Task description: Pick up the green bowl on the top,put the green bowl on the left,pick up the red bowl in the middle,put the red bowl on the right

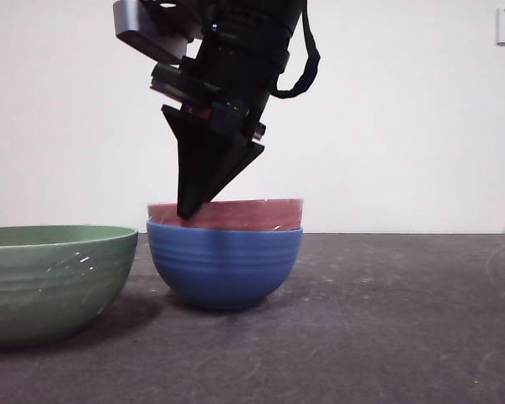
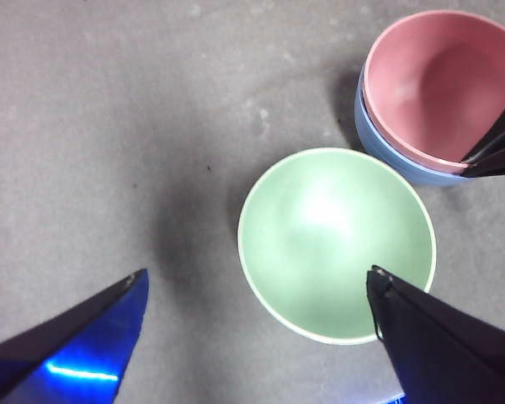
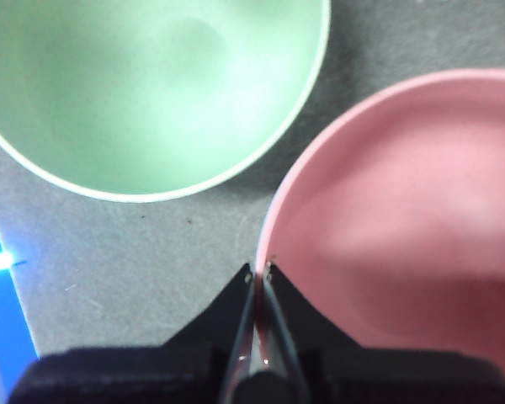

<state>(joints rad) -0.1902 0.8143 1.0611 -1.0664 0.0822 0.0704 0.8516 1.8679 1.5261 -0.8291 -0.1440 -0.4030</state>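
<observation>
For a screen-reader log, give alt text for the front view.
The right gripper pinches the rim of the red bowl, nested in a blue bowl at centre. The green bowl sits apart at left on the grey table.

Front cam low, level across the bench (image 1: 387, 337), close up. Both wrist cams staring straight down, right one nearer. All three sharing green bowl (image 1: 55, 278) and red bowl (image 1: 236, 215).

muted sage-green bowl (image 1: 55, 282), faint horizontal ridges, pale rim; dusty pinkish-red bowl (image 1: 236, 215); blue bowl (image 1: 225, 265), ridged; black gripper (image 1: 189, 210); dark grey table (image 1: 387, 337), mottled; a blue glint, possibly a reflection, on one black jaw.
</observation>
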